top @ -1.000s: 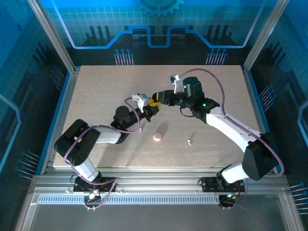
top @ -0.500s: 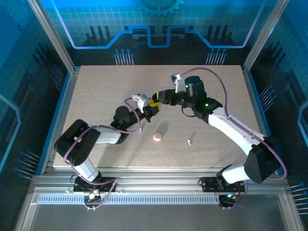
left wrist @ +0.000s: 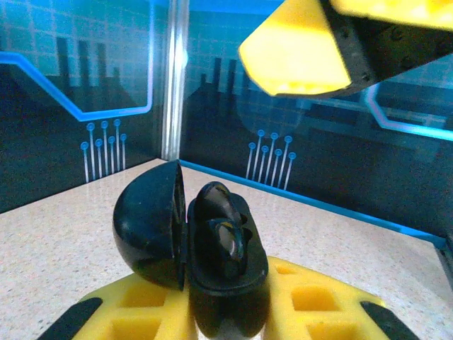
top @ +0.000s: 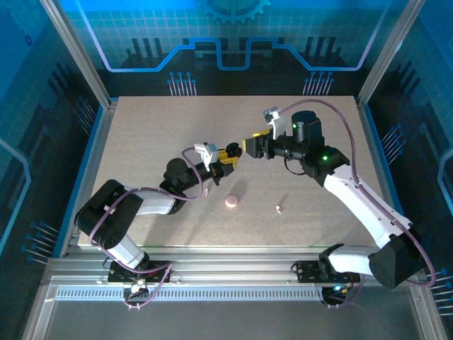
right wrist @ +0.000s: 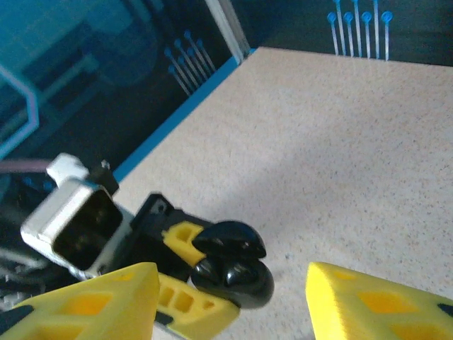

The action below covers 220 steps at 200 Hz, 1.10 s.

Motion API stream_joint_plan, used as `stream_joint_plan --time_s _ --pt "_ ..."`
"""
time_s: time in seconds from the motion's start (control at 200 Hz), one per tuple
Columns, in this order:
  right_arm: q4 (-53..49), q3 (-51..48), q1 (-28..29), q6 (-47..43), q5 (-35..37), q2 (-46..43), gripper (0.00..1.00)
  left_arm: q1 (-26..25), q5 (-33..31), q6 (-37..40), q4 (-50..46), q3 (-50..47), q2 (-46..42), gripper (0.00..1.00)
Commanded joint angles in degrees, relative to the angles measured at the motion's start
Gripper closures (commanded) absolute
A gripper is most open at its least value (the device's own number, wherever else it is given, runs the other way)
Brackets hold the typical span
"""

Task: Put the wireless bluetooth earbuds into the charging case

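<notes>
Left end effector (top: 228,156) grips black case (left wrist: 191,241), earbud (left wrist: 225,244) maybe inside; right end effector (top: 252,146) open.

- I can read no text, label, brand or number in any of my views.
- The blue backdrop panels (top: 233,28) carry line and gear patterns, without lettering.

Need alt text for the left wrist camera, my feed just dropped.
A glossy black clamshell case, lid hinged open with a dark rounded piece seated inside, is clamped in the left gripper above a speckled beige table. Yellow fingers of the right gripper hang at upper right.
</notes>
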Motion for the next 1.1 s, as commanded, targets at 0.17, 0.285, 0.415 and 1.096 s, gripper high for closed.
stream_joint_plan --time_s 0.17,0.285,0.415,1.096 --pt "-7.83 -1.03 -2.07 -24.24 -12.58 -5.24 0.36 -0.46 9.26 7.13 -4.99 -1.51 -6.23 0.76" --pt "-11.80 -1.17 -2.19 -33.23 -13.82 -5.19 0.35 -0.52 11.01 10.05 -9.27 -1.77 -8.90 0.76" --pt "-15.19 -0.81 -2.82 -40.67 -16.08 -4.56 0.35 -0.61 11.92 12.25 -12.78 -1.35 -10.88 0.76" --pt "-21.04 3.38 0.85 -57.70 -12.63 4.24 0.37 -1.83 11.68 16.16 -16.41 -0.98 -14.14 0.76"
